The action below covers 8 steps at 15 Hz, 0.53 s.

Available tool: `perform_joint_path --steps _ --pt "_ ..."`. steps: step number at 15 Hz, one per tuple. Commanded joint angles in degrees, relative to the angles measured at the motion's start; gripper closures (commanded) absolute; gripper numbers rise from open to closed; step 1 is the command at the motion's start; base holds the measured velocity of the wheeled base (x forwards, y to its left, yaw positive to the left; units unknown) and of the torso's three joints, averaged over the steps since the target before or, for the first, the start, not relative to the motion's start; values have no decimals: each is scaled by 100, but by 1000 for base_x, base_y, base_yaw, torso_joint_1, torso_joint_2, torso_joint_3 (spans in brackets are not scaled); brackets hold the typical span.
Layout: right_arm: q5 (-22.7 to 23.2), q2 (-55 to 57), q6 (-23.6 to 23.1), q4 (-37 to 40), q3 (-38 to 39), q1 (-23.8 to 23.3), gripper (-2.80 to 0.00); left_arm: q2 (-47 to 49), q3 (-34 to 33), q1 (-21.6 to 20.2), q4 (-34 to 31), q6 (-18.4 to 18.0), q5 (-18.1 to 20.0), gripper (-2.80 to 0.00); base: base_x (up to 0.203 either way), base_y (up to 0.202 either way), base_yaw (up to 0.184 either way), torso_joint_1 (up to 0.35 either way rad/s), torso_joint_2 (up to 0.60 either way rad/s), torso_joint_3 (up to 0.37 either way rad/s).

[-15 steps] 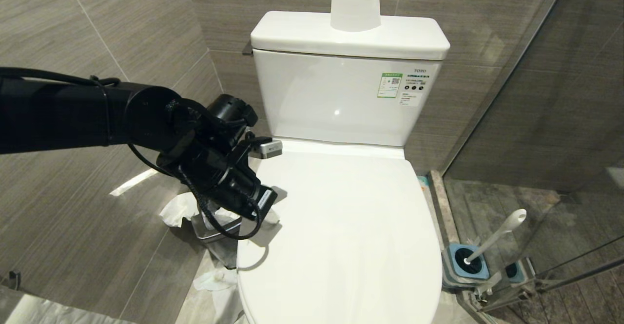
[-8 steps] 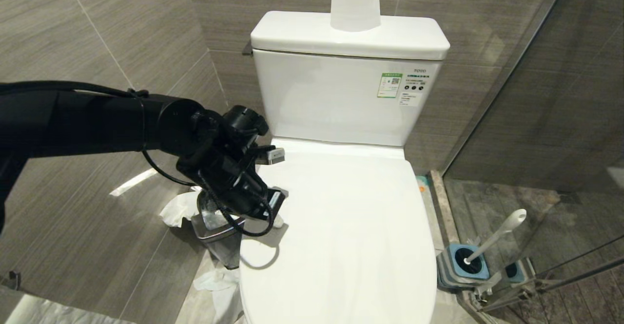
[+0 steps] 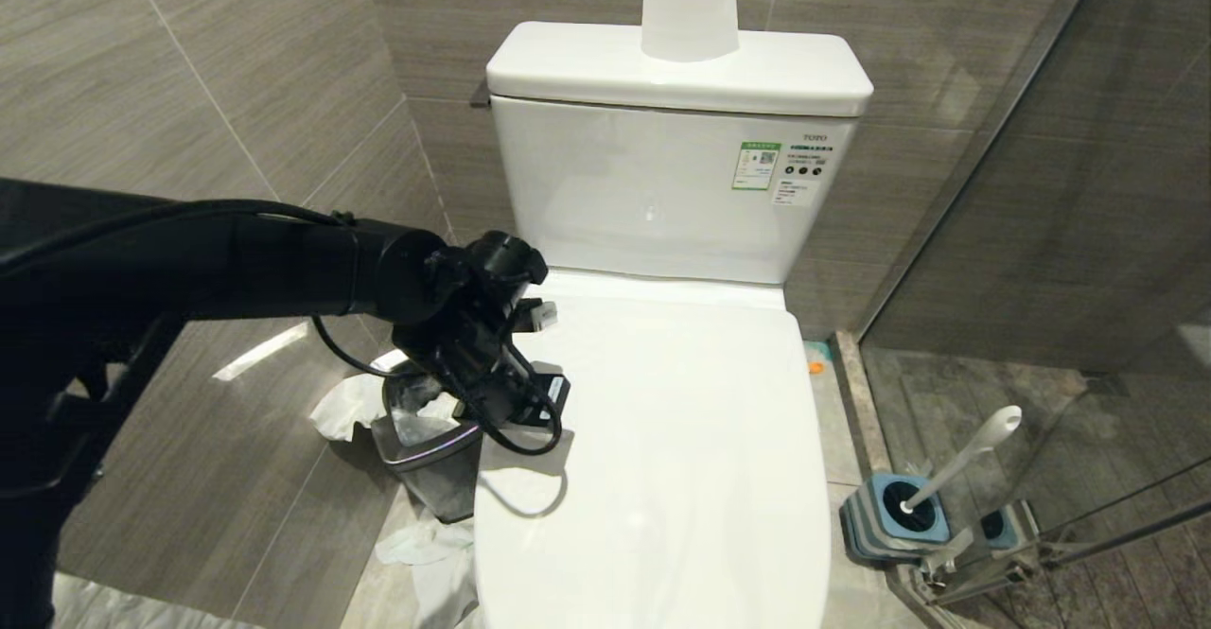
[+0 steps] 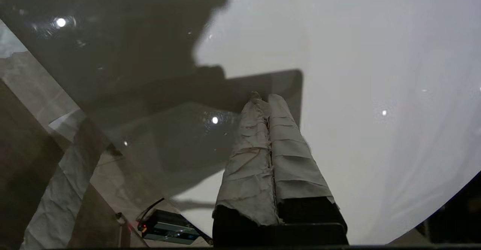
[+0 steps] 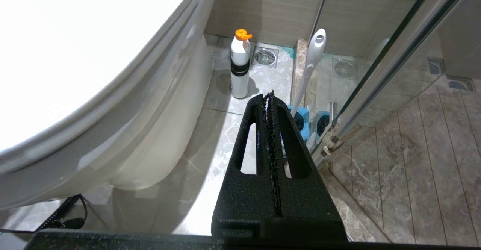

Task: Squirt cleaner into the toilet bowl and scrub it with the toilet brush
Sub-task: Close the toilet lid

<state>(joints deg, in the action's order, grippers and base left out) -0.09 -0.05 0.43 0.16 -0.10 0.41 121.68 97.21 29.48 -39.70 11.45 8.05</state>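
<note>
The lid is coming down over the bowl, so nothing of the bowl's inside is showing; the step in hand, as I judge it, is lowering that lid. The left gripper is hanging at the lid's left edge, its cloth-wrapped fingers pressed together and holding nothing. To do this well it should be slipping the clenched tips under the lid's rim from the side, then raising in an arc about the hinge by the tank, stopping once it is shut; the glossy plastic is likely slippery, so a slow push from above is safer than a pinch.

The right gripper is idling low beside the toilet, clenched and empty.

Only the right wrist view is showing the whole bottle of cleaner, white with an orange cap, standing on the floor by the pedestal; the brush is leaning in its blue holder near the glass door, well apart from the lid. Only the head view is showing the bin left of the toilet.
</note>
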Motion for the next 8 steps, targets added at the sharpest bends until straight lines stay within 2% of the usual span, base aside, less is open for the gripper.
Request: perform_joint_path --steps 1,8 --pt "0 5 1 2 1 2 0 217 10 5 15 15 -82 0 0 0 0 0 0 0" --pt "0 5 1 2 1 2 0 472 57 7 241 495 -283 0 0 0 0 0 0 0"
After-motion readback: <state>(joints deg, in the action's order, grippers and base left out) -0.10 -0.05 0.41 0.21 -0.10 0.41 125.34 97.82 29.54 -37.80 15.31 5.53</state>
